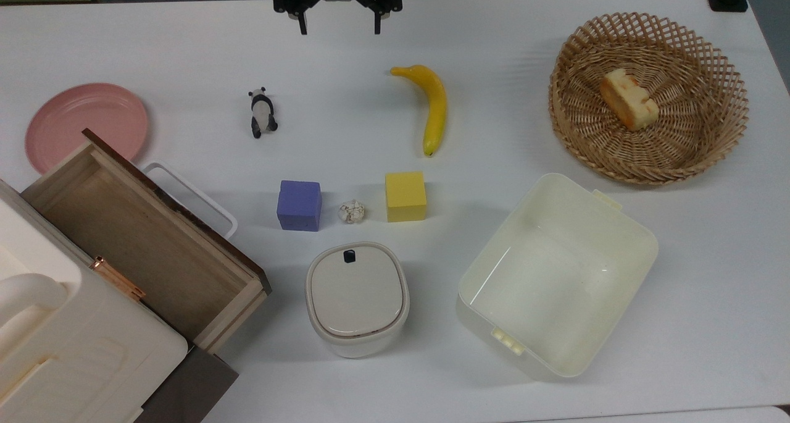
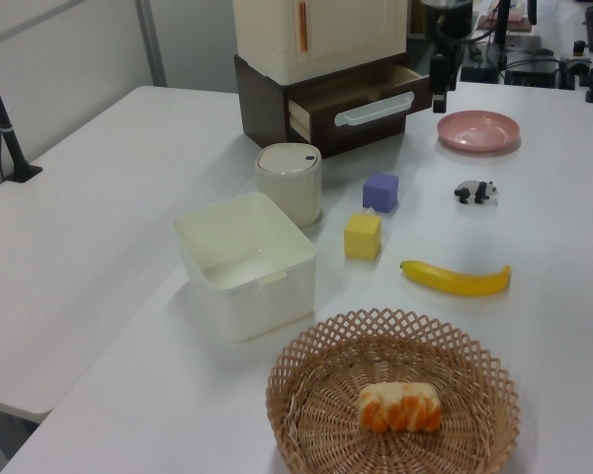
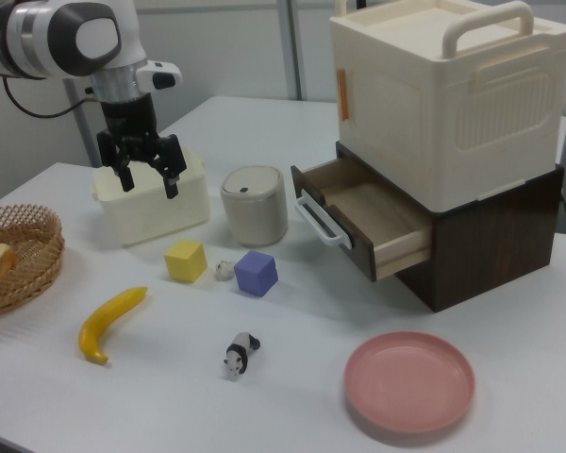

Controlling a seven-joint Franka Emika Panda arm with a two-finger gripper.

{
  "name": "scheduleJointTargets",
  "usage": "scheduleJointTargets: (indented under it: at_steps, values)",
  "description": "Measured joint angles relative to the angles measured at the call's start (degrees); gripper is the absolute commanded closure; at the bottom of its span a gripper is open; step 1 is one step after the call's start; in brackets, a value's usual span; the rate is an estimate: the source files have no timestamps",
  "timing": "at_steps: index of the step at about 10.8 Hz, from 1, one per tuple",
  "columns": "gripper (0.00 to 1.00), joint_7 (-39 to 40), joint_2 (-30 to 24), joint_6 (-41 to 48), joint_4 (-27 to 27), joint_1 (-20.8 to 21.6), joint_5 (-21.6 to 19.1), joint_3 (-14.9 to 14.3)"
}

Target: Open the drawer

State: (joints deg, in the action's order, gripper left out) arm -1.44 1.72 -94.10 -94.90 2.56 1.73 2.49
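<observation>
1. The drawer (image 1: 145,244) stands pulled out, its white handle (image 1: 191,196) free, at the top view's 8 o'clock on the desk (image 1: 506,102).
2. The gripper (image 1: 338,12) hangs at 12 o'clock, fingers spread and empty (well apart from the drawer).
3. From the gripper, the drawer lies toward 7 o'clock, beyond the panda figure (image 1: 261,112).

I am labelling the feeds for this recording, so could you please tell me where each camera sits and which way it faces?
Top view: overhead, looking straight down on the table; the open gripper shows at the top edge.
Left view: at the basket end, looking along the table toward the drawer; the gripper hangs to the right of it.
Right view: at the pink plate side, facing across to the arm and gripper.
All three share the open drawer and the banana.
</observation>
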Motion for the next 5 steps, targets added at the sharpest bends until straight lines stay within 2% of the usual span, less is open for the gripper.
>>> scheduleJointTargets:
  at_steps: [5]
  values:
    - [0.0, -0.1, -1.3, 0.6, 0.0, -0.3, 0.0, -0.4]
